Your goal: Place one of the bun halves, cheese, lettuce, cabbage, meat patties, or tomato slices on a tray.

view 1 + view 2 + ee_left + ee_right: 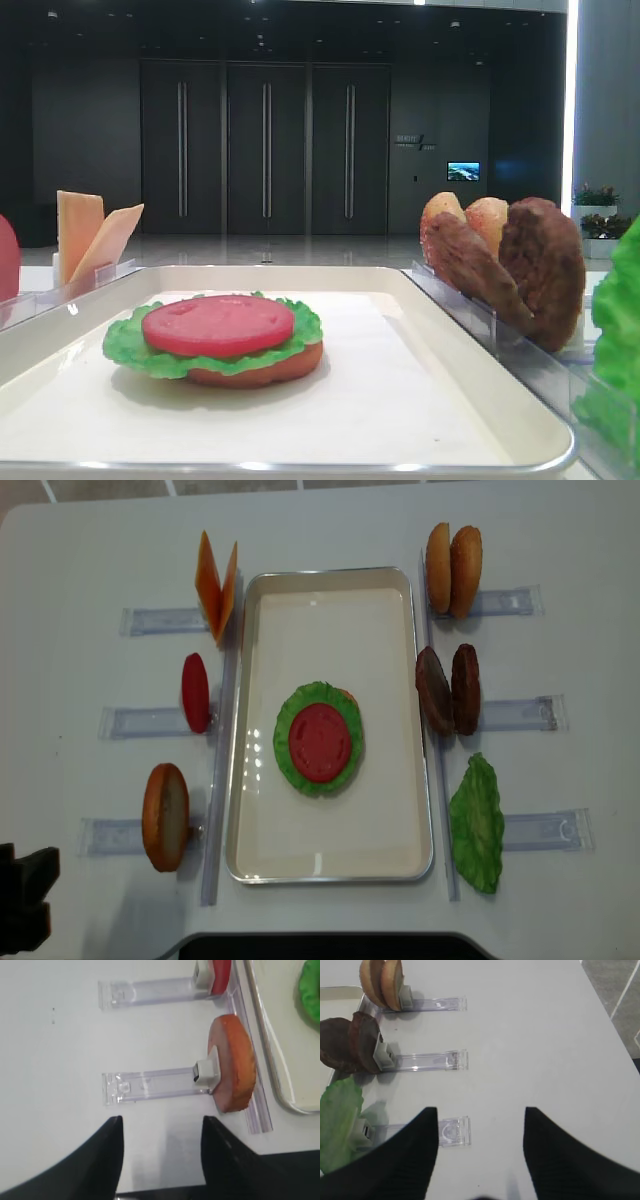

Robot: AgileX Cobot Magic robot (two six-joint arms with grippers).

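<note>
On the cream-white rectangular tray (250, 810), a glossy red tomato slice (320, 742) tops ruffled green lettuce (290, 765) and bun; cheese and patties wait outside. Both black grippers (160, 1160) (477, 1155) hang spread, empty.

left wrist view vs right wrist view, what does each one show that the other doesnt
Only the left wrist view shows a bun half standing on edge in a clear rack, a red tomato slice, and the open left claw.

Only the right wrist view shows two meat patties, two bun halves, a lettuce leaf, and the open right claw.

Both catch the tray's rim and the white table.
</note>
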